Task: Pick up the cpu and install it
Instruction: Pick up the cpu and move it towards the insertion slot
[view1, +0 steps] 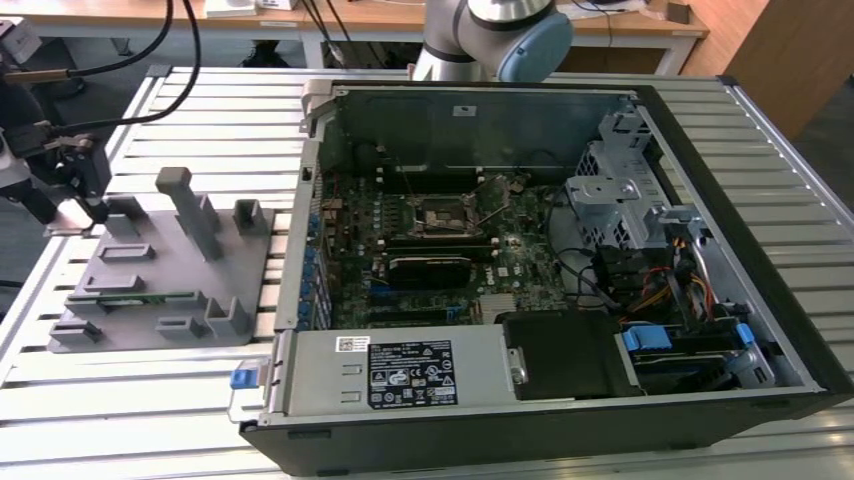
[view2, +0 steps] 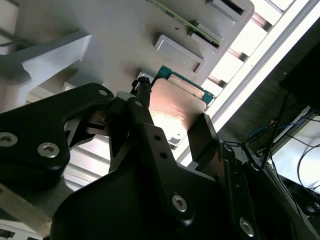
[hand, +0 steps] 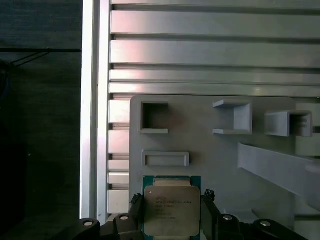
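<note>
gripper (hand: 171, 204): fingers pinch one cpu (hand: 171, 212), one on each side edge, at a corner of the grey tray (hand: 220, 160). cannot tell if the cpu is clear of the tray. one memory stick (view1: 131, 297) on the tray. beside the tray, one open pc case (view1: 534, 430). both on a slatted metal table (view1: 174, 400); wooden desks (view1: 387, 20) behind.

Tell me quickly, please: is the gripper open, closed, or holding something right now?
Gripper: closed on the cpu, with the jaws against two opposite edges of it, at the edge of the grey fixture plate.
</note>
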